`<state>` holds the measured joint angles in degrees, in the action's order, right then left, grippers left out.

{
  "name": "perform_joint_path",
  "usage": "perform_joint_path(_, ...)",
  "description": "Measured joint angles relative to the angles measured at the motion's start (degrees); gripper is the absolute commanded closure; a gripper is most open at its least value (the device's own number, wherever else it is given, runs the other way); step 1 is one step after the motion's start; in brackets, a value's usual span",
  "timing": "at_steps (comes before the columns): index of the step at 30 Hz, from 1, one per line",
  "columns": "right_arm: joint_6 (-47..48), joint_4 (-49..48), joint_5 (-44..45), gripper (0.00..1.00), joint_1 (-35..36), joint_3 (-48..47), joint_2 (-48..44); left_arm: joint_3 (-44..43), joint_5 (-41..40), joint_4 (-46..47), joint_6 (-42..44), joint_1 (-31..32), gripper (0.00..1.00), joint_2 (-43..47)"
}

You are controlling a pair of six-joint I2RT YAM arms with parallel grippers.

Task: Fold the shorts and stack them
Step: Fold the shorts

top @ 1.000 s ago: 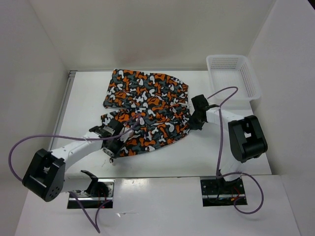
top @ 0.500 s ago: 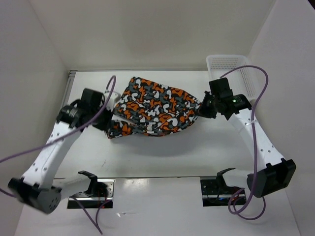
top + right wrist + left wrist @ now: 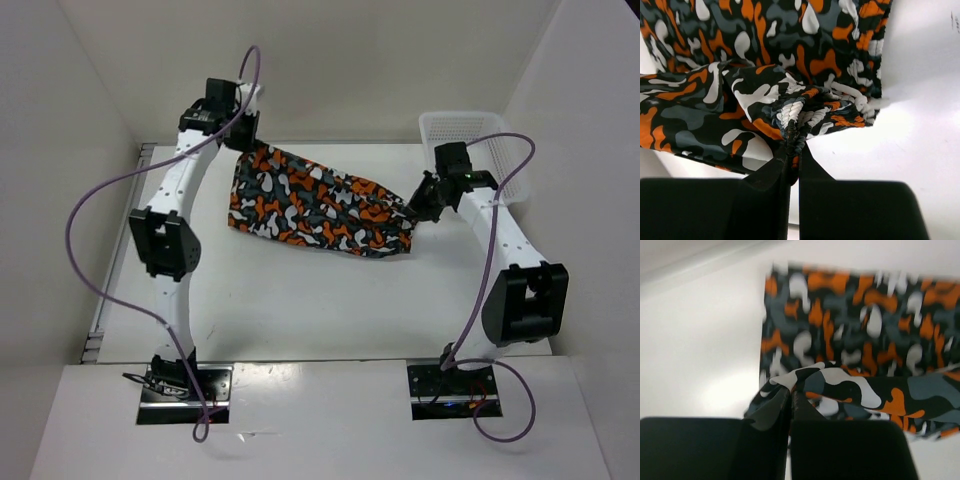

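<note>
Top external: shorts (image 3: 320, 205) stretched between left gripper (image 3: 244, 142) and right gripper (image 3: 414, 208), both clamped on it.

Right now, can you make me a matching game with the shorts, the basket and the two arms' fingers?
Things:
1. shorts
2. white mesh basket
3. left arm's fingers
4. right arm's fingers

Places or states:
A. shut on the shorts' end beside the basket
B. far right corner of the table
C. stretched out, held at both ends
D. shut on the shorts' far left end

Pairs: 1-C, 2-B, 3-D, 4-A
</note>
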<state>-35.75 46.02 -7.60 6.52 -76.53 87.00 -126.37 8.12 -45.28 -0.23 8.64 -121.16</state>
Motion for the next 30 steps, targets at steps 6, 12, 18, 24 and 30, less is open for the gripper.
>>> perform_joint_path(6,-4.5,-6.6,-4.8,1.0,-4.0,-0.5,7.7,-38.4,1.4,-5.1,0.0,1.4,1.0,-23.1)
perform_joint_path(12,-8.3,-9.4,-5.2,0.7,-6.7,-0.7,10.7,-49.4,0.3,-6.7,0.1,2.8,0.85,-32.9)
perform_joint_path(18,-10.7,-12.4,-2.5,0.23,-7.7,-3.7,11.3,-50.5,-0.7,-3.4,0.3,3.6,0.18,-38.9)
perform_joint_path(24,-8.9,-13.3,1.5,0.15,-7.7,-7.6,10.7,-50.8,-1.4,-2.7,0.1,3.1,0.04,-39.8)
perform_joint_path(30,-5.8,-12.0,4.6,0.08,-7.0,-2.0,3.7,-51.0,0.9,-10.6,0.1,-1.3,0.01,-37.5)
